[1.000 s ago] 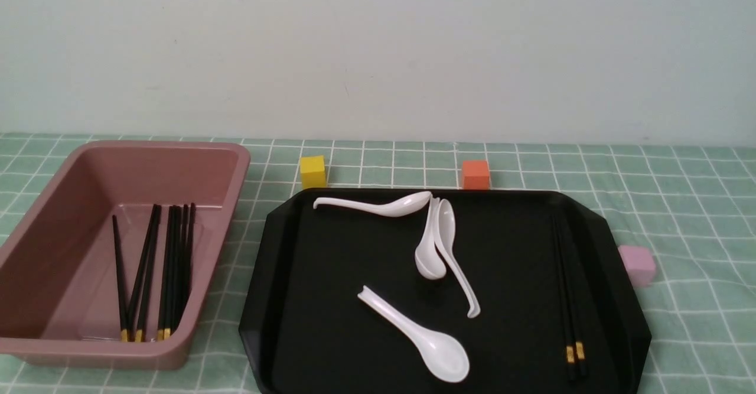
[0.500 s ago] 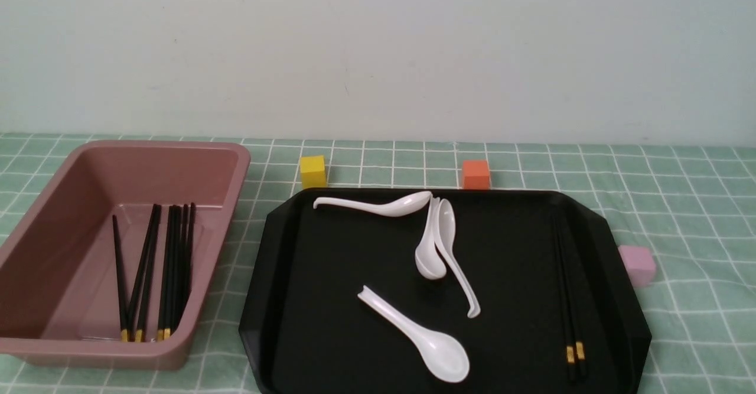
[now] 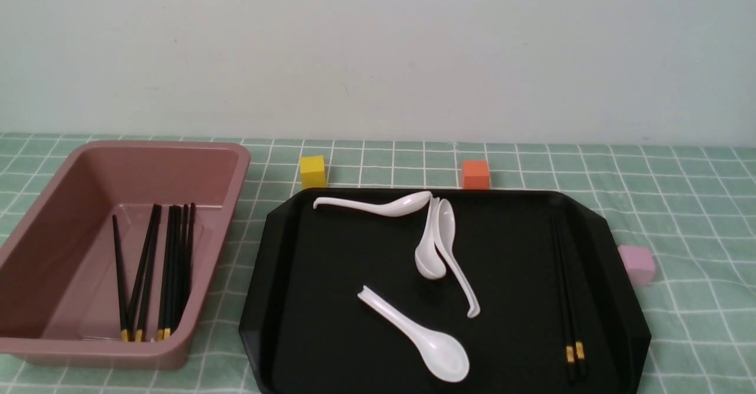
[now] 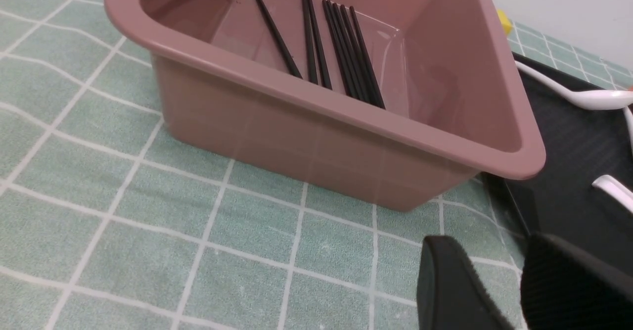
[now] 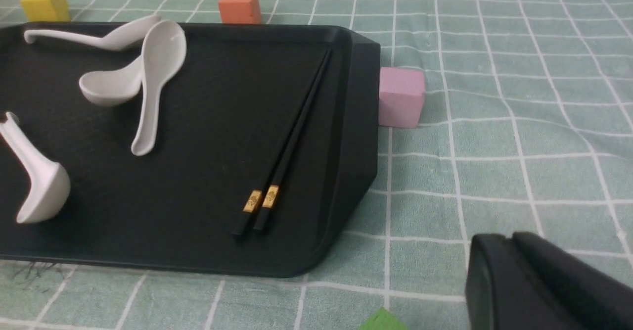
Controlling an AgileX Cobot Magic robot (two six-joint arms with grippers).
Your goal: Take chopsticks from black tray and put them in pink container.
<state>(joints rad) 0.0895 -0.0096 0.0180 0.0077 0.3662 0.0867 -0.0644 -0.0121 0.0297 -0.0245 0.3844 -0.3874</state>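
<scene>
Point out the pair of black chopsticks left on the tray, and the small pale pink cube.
black gold-banded chopstick pair [image 5: 292, 139], right wrist view, mid-shaft.
small pale pink cube [image 5: 401, 98], right wrist view, front face.

The surface [image 3: 679, 205] wears a mint-green cloth with a white grid. The black tray [image 3: 331, 323] is glossy, the pink container [image 3: 35, 217] dusty pink, the spoons [image 3: 440, 352] white. The chopsticks [image 3: 572, 299] are black with gold-yellow bands; cubes are yellow [image 3: 312, 171], orange [image 3: 475, 174] and pale pink [image 3: 636, 265].
</scene>
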